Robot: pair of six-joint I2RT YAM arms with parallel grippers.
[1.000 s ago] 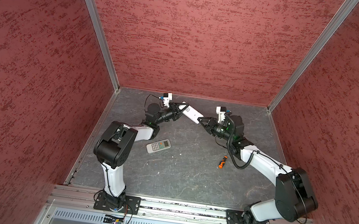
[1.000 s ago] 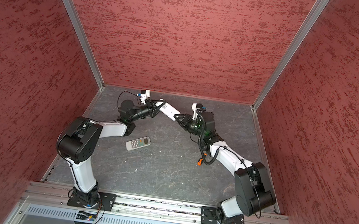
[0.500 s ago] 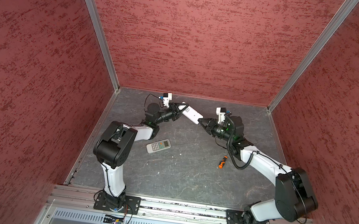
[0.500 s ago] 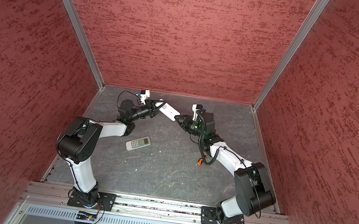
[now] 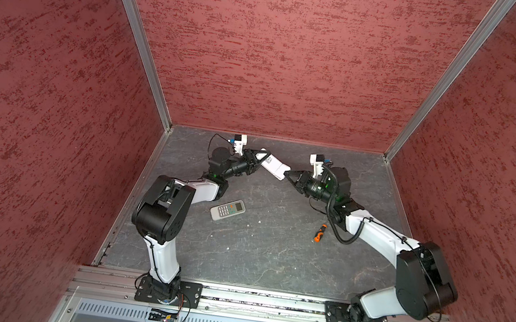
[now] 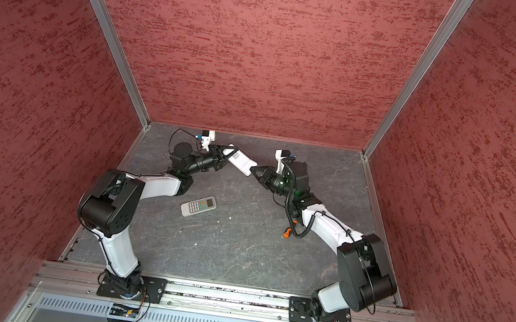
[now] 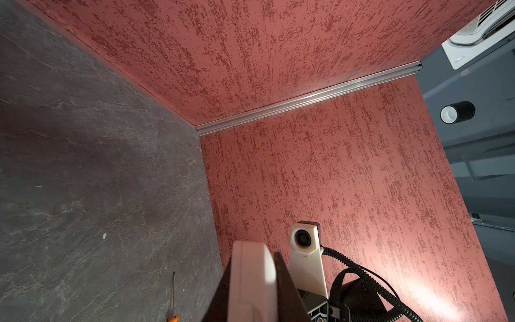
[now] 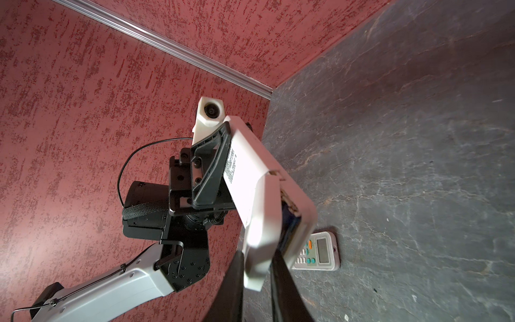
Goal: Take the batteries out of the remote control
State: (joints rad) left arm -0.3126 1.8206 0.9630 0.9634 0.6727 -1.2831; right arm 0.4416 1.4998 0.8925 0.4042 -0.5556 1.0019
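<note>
Starting nearest the bases, on the dark table (image 5: 253,262): finding an orange-and-black screwdriver (image 5: 320,233) lying loose at about 4 o'clock from the table's middle. Also finding a grey remote (image 5: 227,209) lying buttons-up at about 9 o'clock. Seeing neither one touched by an arm.

Looking farther, toward 12 o'clock: seeing the white remote (image 5: 274,168) held up off the table, back side showing, between the two arms. Finding the left gripper (image 5: 259,161), at 11 o'clock, closed tight across the remote's labelled half and carrying it. Finding the right gripper (image 5: 288,174), at 1 o'clock, pinched down on the free tip of the battery cover (image 8: 259,242), with a finger (image 8: 234,281) on either face.

Judging the cover to be partly raised or slid, going by a dark gap (image 8: 289,225) along its edge in the right wrist view. Taking the batteries to be sitting inside that gap, under the cover, but not making them out clearly.

Expecting the batteries to be light, hard, smooth and round, so prone to slipping from the pads and rolling once on the table. Expecting spring contacts to be pressing them in place. Suggesting gripping each across its barrel, tipping up first the end away from the spring. Treating the cover as thin, stiff plastic with a brittle catch, so drawing it along its slide rather than prying.
</note>
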